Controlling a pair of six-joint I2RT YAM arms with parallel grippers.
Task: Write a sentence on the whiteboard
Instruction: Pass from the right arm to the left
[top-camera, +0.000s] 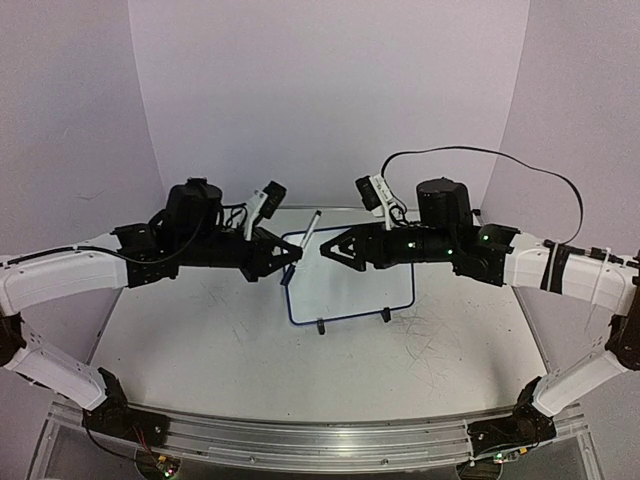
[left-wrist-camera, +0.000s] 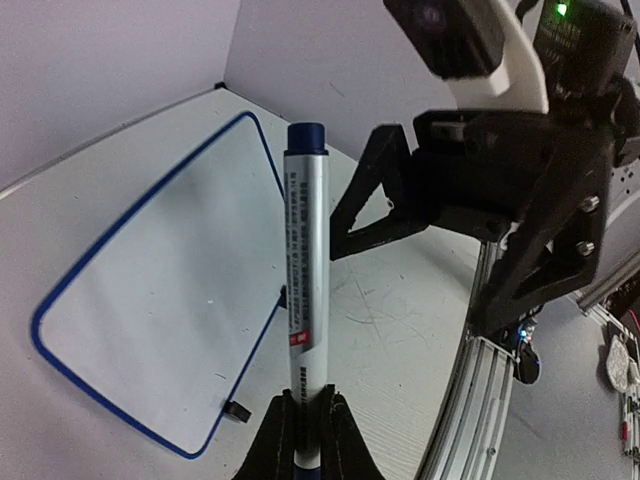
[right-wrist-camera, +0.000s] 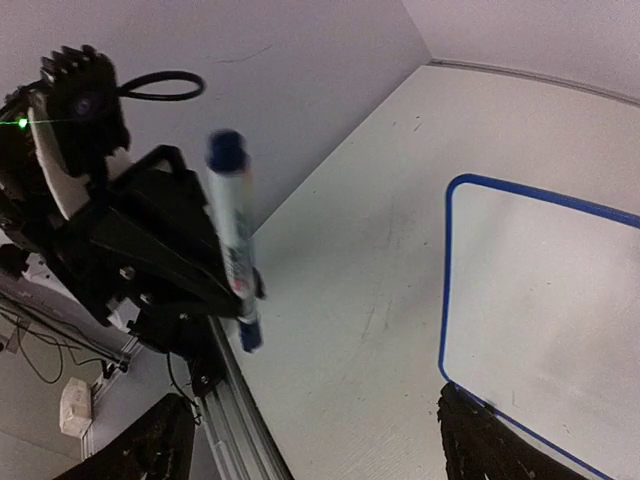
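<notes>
A scratched grey-white counter (top-camera: 200, 345) is enclosed by plain pale lilac walls (top-camera: 330, 90). The blue-framed whiteboard (top-camera: 350, 285) is set near the counter's middle. A silver, blue-ended marker (top-camera: 311, 230) is clamped upright in the left end effector (top-camera: 292, 256), above the board's far left corner. The right end effector (top-camera: 326, 250) is spread wide just beside the marker, with nothing gripped.
</notes>
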